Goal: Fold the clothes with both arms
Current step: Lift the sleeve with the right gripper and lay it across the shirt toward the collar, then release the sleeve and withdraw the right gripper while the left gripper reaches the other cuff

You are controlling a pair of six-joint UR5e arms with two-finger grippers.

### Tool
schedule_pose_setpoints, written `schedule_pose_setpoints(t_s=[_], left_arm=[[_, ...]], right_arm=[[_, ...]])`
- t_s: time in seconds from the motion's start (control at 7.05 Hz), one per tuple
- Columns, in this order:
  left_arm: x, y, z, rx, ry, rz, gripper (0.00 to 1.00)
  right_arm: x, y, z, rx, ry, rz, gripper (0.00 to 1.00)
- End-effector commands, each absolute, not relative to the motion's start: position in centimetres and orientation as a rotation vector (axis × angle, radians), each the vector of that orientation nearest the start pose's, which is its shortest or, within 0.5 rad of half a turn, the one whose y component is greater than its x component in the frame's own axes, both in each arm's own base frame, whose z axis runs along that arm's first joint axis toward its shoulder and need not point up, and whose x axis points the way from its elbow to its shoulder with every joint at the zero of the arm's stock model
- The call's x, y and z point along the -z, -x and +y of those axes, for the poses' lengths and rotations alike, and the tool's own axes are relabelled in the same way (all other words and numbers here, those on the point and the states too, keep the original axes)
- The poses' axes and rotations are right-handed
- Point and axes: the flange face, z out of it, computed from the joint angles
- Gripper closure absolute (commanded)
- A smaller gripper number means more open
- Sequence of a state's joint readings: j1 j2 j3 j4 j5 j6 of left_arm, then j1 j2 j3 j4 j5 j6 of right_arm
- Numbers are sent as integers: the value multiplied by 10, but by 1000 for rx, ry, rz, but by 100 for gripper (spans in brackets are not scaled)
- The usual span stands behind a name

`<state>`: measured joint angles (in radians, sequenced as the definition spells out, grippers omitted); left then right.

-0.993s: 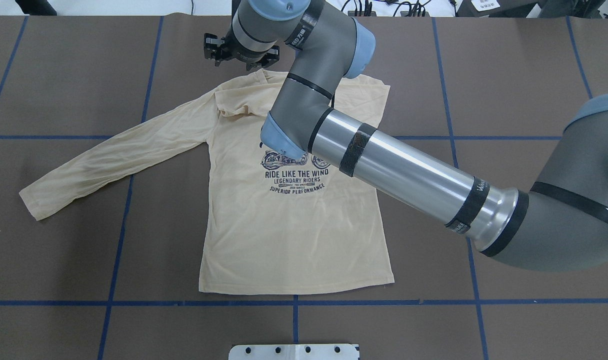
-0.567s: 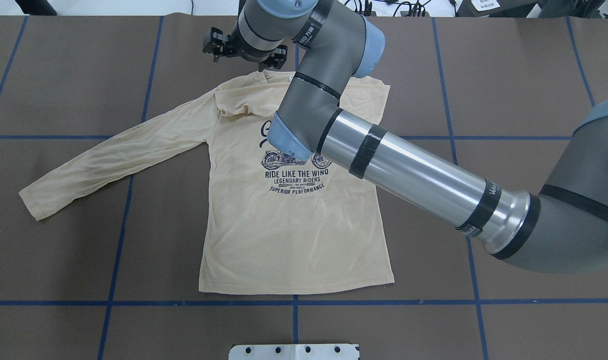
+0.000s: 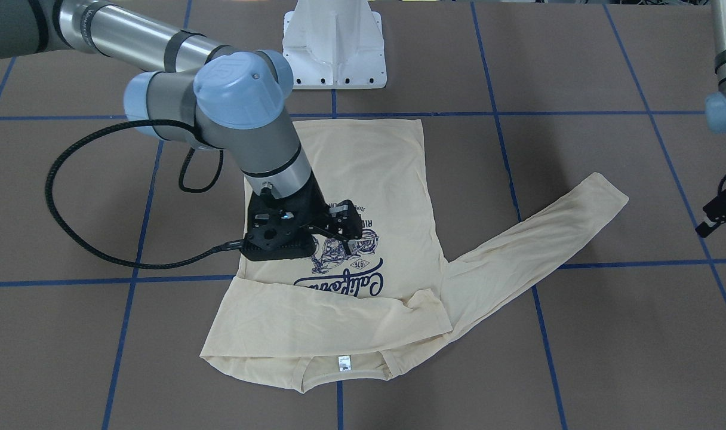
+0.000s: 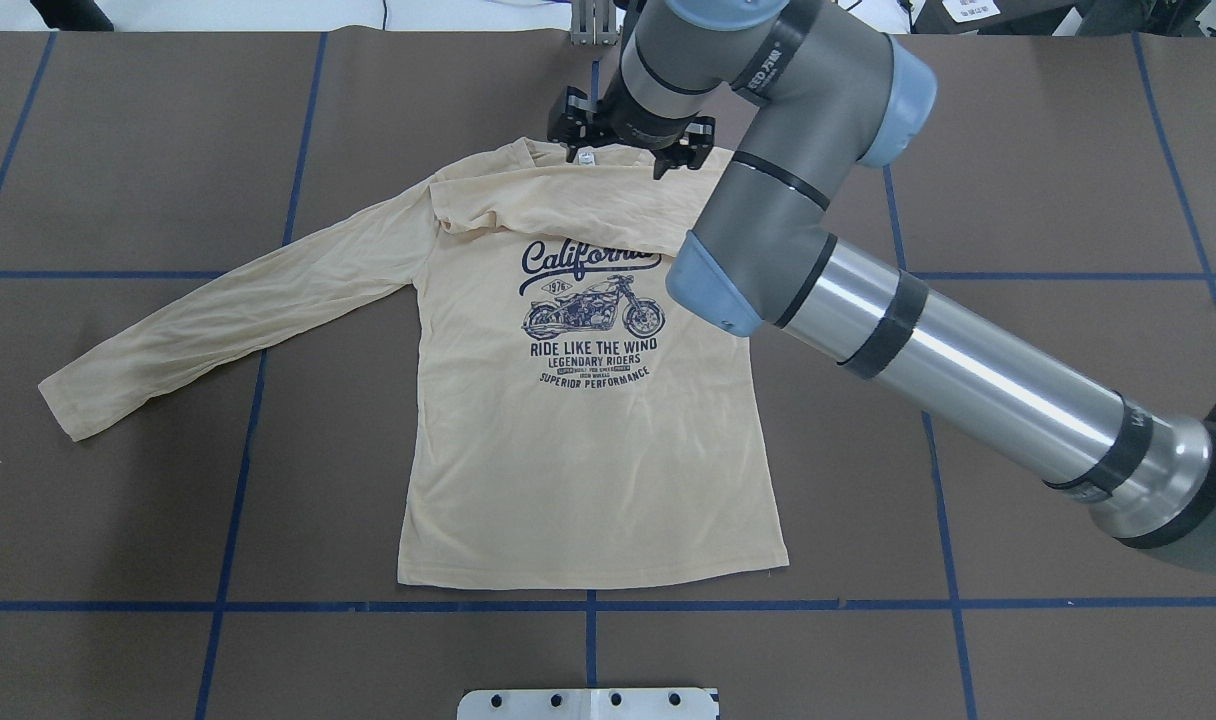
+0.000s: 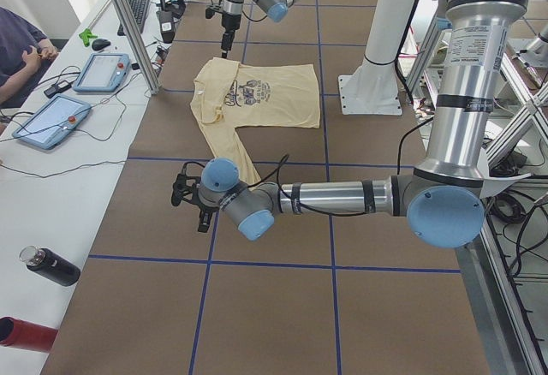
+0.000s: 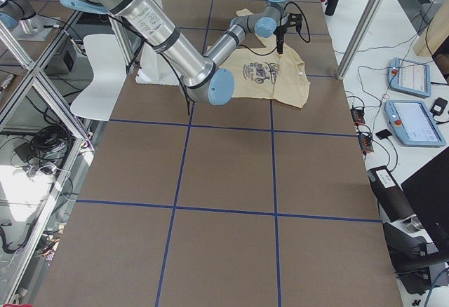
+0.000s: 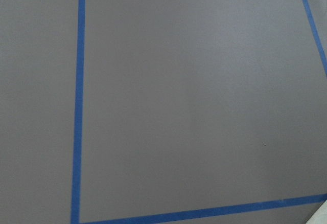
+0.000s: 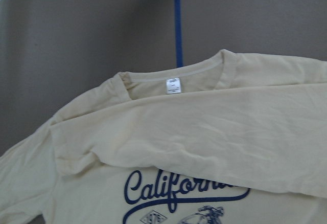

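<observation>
The cream-yellow shirt (image 4: 588, 450) lies flat, print up, collar at the far side. Its white neck label (image 4: 586, 157) shows in the right wrist view (image 8: 173, 85) too. One sleeve (image 4: 218, 320) stretches out to the overhead view's left. The other sleeve (image 4: 568, 205) is folded across the chest above the "California" print. My right gripper (image 4: 623, 150) hangs over the collar, open and empty, and also shows in the front view (image 3: 342, 230). My left gripper (image 3: 721, 212) is off the shirt beyond the outstretched cuff, partly cut off. It is open.
The white pedestal base (image 4: 588, 703) stands at the near table edge. Blue tape lines (image 4: 588, 605) cross the brown table. The right arm's black cable (image 3: 70, 227) loops beside the shirt. Tablets (image 5: 103, 71) and a bottle (image 5: 51, 265) lie on the operators' side.
My right gripper has moved right along the collar, from beyond the shoulder to above the neck. The arm's elbow swung right and uncovered the print. The shirt has not moved.
</observation>
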<state>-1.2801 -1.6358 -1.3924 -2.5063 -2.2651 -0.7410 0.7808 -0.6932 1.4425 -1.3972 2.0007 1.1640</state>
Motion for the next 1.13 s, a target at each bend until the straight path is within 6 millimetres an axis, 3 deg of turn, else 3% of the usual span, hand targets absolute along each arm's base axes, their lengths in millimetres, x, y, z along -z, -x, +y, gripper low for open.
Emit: schedule_pose_setpoints(t_s=[0.0, 0.14, 0.28, 0.43, 0.57, 0.99], left_arm=[[-591, -125, -476, 144, -382, 931, 0], [-584, -144, -462, 172, -351, 943, 0], [-582, -183, -452, 204, -326, 927, 1], [-582, -203, -448, 233, -290, 875, 1], [-570, -214, -445, 244, -278, 805, 2], [-599, -209, -432, 242, -237, 752, 4]], right_arm=[[-196, 391, -560, -13, -159, -821, 0], [-219, 352, -553, 44, -162, -778, 0], [-244, 323, -548, 89, -140, -779, 0], [-271, 304, -538, 122, -139, -770, 0], [-285, 295, -531, 146, -143, -762, 0], [-286, 295, -530, 148, -131, -771, 0]])
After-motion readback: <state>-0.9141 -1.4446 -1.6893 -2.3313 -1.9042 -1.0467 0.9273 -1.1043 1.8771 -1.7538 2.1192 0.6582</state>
